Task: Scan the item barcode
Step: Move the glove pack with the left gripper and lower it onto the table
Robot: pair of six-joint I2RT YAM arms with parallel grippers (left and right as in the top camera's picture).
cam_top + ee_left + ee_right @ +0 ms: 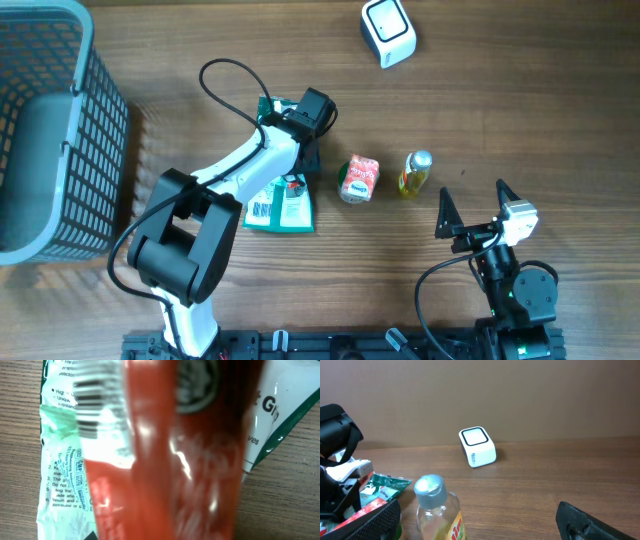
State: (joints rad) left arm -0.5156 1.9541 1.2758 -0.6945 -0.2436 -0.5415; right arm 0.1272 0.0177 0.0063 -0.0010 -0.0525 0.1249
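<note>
A blurred red packet (170,470) fills the left wrist view, very close to the camera, and hides the fingers. It lies over a green and white packet (60,475) whose barcode (95,405) faces up. From above, my left gripper (303,152) is down over the middle of that green and white packet (280,205), where a bit of the red packet (291,184) shows. I cannot see if its jaws grip anything. The white scanner (388,32) stands at the far side, the scanner (477,447) also showing from the right wrist. My right gripper (472,197) is open and empty near the front.
A small red and white carton (358,180) and a bottle of yellow liquid (415,173) stand between the two arms. That bottle (437,510) is just ahead of my right gripper (480,530). A grey basket (100,150) takes up the left edge.
</note>
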